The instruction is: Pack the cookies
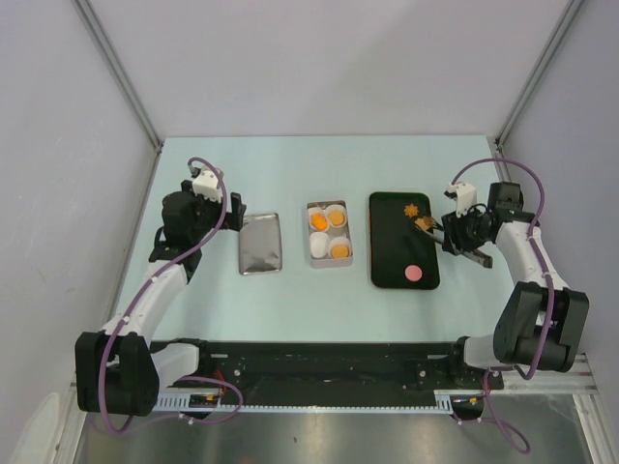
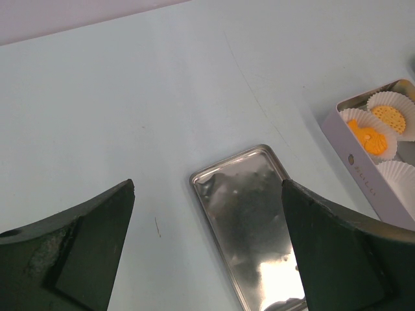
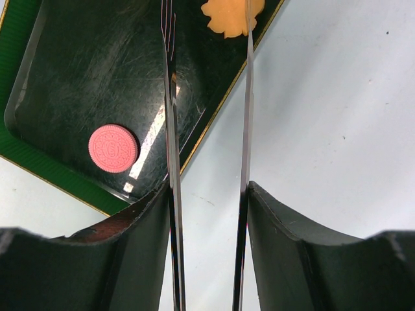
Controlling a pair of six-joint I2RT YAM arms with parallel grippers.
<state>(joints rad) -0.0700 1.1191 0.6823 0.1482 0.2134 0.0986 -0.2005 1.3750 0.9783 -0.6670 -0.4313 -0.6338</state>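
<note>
An orange flower-shaped cookie lies at the far end of the black tray. A pink round cookie lies at the tray's near end. My right gripper is shut on metal tongs. The blades stand apart and reach to the flower cookie; their tips run out of the wrist view. Three orange cookies sit in paper cups in the white box. My left gripper hangs open near the silver lid.
The lid lies flat left of the box, and the tray lies right of the box, all three in a row mid-table. One paper cup in the box holds nothing. Grey walls close off the left, right and far sides.
</note>
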